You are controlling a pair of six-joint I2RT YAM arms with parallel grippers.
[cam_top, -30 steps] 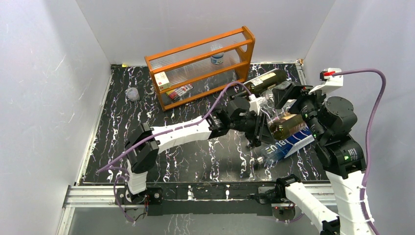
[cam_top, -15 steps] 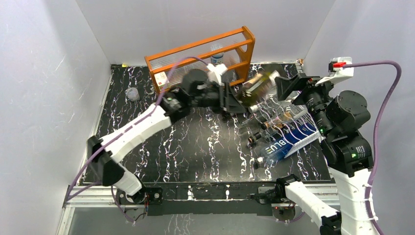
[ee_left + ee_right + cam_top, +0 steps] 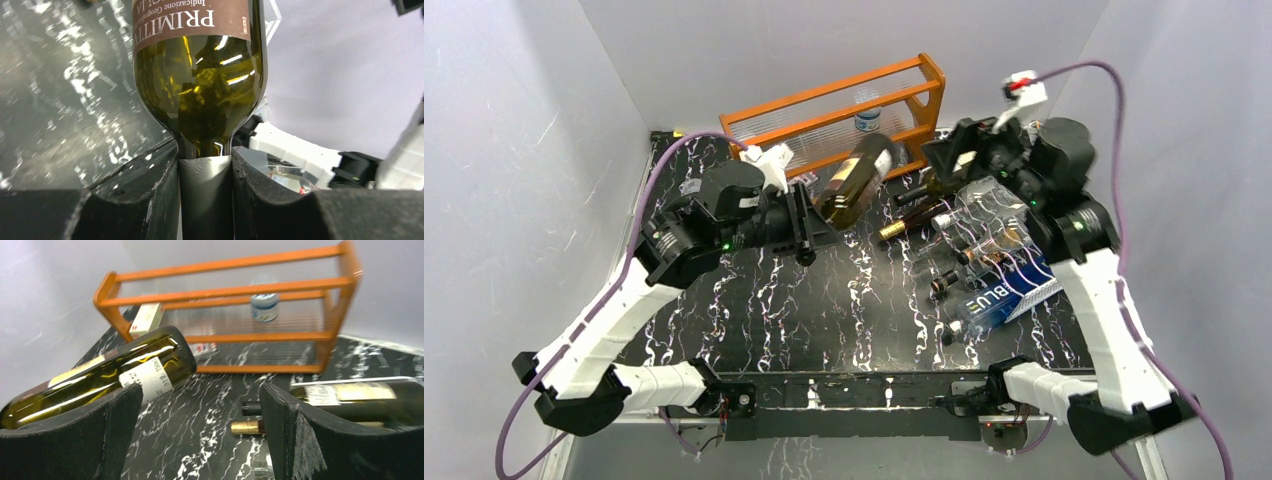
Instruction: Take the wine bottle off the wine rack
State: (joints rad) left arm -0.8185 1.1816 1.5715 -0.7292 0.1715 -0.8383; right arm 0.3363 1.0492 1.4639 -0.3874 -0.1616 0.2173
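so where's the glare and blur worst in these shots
left wrist: bright glare streaks on the wine bottle glass, and the marble tabletop beside it is smeared; right wrist: whole frame soft, the orange shelf has fuzzy edges; top external: sharp except for the blurred, moving right arm, and evenly lit, only faint shadows

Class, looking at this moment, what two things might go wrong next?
1. The left fingers pinch only the neck of the wine bottle, whose body juts out unsupported; it may pivot or slip.
2. Its base hangs near the orange shelf; a swing could strike it.
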